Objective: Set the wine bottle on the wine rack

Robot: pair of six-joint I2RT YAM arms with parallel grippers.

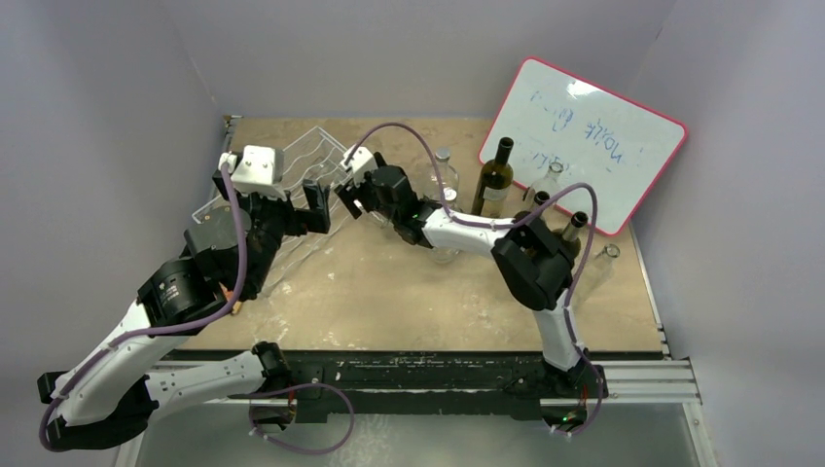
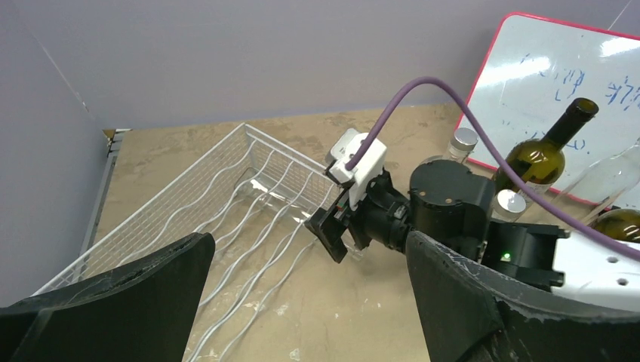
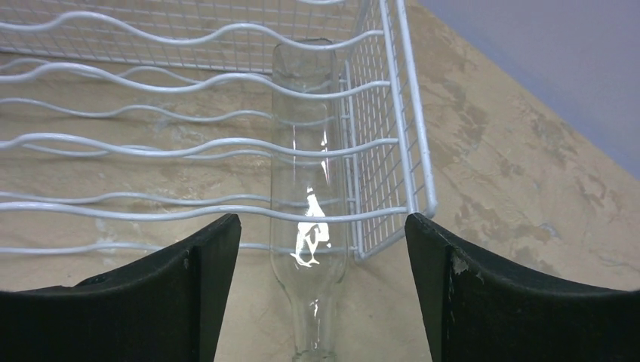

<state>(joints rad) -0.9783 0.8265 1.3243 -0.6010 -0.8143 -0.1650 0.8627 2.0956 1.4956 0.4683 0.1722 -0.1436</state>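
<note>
Clear bottle (image 3: 309, 151) in wire rack (image 3: 415, 121); pincer (image 3: 318, 226) spread.

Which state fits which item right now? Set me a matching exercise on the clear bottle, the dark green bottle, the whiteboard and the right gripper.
Items:
1. clear glass wine bottle
2. dark green glass wine bottle
3. pink-framed whiteboard
4. right gripper

States:
A. leaning tilted at the far right
B. open, gripping nothing
C. lying in a groove of the white wire wine rack
D. standing upright in front of the whiteboard

Pairs: 1-C, 2-D, 3-A, 4-B
</note>
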